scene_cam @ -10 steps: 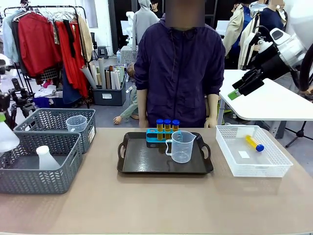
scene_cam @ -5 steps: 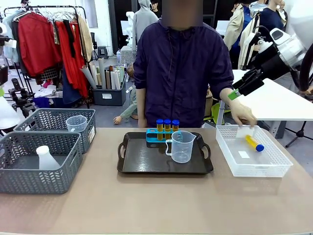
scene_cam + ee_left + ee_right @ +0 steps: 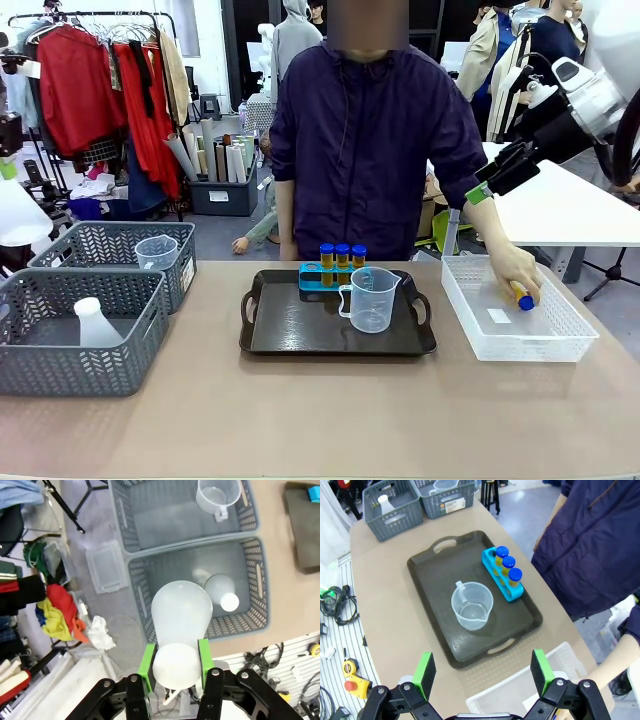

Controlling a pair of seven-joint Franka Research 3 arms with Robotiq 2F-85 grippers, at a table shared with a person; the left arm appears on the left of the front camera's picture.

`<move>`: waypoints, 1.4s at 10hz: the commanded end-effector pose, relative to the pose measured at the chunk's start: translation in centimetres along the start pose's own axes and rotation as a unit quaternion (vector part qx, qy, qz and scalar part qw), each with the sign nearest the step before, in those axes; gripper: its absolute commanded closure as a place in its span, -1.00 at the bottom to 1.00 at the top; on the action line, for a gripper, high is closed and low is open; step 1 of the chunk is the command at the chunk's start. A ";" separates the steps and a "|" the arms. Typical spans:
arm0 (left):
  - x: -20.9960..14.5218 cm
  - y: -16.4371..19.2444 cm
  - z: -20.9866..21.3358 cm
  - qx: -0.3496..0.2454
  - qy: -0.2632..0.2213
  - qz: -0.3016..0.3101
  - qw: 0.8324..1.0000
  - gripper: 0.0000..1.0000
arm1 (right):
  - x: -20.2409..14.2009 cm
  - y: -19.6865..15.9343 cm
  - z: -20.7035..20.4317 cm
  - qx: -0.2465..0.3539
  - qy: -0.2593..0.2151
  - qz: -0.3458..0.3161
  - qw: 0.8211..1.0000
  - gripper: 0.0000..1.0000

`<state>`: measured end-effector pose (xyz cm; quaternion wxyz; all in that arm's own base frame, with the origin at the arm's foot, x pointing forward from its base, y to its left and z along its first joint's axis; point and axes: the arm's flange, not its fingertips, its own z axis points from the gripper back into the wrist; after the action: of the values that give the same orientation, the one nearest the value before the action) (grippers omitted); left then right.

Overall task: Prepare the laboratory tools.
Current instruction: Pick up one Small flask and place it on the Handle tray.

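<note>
"At the table's left end, what does the left gripper (image 3: 175,655) hold?"

"One flask (image 3: 181,611), translucent white, clamped between the green pads (image 3: 147,661). It hangs in the air over the outer edge of the grey baskets (image 3: 240,622), touching neither."

"Contents of those baskets?"

"A second flask (image 3: 222,592) stands upright in the nearer one. A spare beaker (image 3: 217,495) sits in the farther one."

"Right gripper (image 3: 482,672)?"

"Raised high on the right side, fingers spread wide, nothing between them. Below it lie the near edge of the tray (image 3: 432,607) and a corner of the white basket (image 3: 520,695)."

"Report the tray."

"Black, two handles, at the middle of the table. A clear beaker (image 3: 372,300) stands on its right half, handle toward the left. Just behind the beaker, at the tray's far rim, a blue rack (image 3: 312,278) holds three tubes (image 3: 342,254) upright, yellow inside, blue caps. Rack and beaker stand close together; I cannot tell whether they touch."

"Anything else in hand?"

"The person stands at the far side, one arm reaching into the white basket. That hand (image 3: 515,272) rests on a fourth tube (image 3: 525,301) lying on the basket floor, its blue cap showing below the fingers. A small white slip lies beside it; the print is too small to read."
</note>
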<state>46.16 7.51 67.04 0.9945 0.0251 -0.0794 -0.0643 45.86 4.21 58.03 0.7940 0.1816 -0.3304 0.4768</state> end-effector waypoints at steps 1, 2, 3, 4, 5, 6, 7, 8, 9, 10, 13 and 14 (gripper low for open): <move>-0.5 0.1 -0.2 0.005 0.003 0.008 1.000 1.00 | 0.1 0.0 0.0 0.003 -0.008 0.001 1.000 -1.00; -0.5 0.1 -0.2 0.005 0.003 0.008 1.000 1.00 | 0.1 0.0 0.0 0.003 -0.008 0.001 1.000 -1.00; -0.5 0.1 -0.2 0.005 0.003 0.008 1.000 1.00 | 0.1 0.0 0.0 0.003 -0.008 0.001 1.000 -1.00; -0.1 0.1 -0.2 0.000 0.002 0.001 1.000 1.00 | 0.1 0.0 0.0 0.003 -0.008 0.001 1.000 -1.00; 0.5 -1.5 2.0 0.010 -0.013 -0.037 0.999 1.00 | 0.1 0.0 0.0 0.003 -0.008 0.001 1.000 -1.00; 1.3 -3.8 4.3 0.014 -0.028 -0.084 0.996 1.00 | 0.1 0.0 0.0 0.003 -0.008 0.001 1.000 -1.00; 1.7 -6.3 6.3 0.023 -0.029 -0.110 0.993 1.00 | 0.1 0.0 0.0 0.003 -0.008 0.001 1.000 -1.00; 2.2 -8.8 8.2 0.037 -0.036 -0.131 0.990 1.00 | 0.1 0.0 0.0 0.003 -0.008 0.001 1.000 -1.00; 3.2 -11.6 9.6 0.050 -0.050 -0.161 0.984 1.00 | 0.1 0.0 0.0 0.003 -0.008 0.001 1.000 -1.00; 4.1 -13.8 10.8 0.056 -0.059 -0.193 0.978 1.00 | 0.1 0.0 0.0 0.003 -0.008 0.001 1.000 -1.00; 6.7 -21.3 12.3 0.045 -0.078 -0.266 0.960 1.00 | 0.1 0.0 0.0 0.003 -0.008 0.001 1.000 -1.00; 7.2 -23.6 12.3 0.037 -0.084 -0.289 0.953 1.00 | 0.1 0.0 0.0 0.003 -0.008 0.001 1.000 -1.00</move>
<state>47.71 -16.66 77.70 0.9316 0.0751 -0.1522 -0.3215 45.86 4.25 58.05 0.7939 0.1813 -0.3303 0.4772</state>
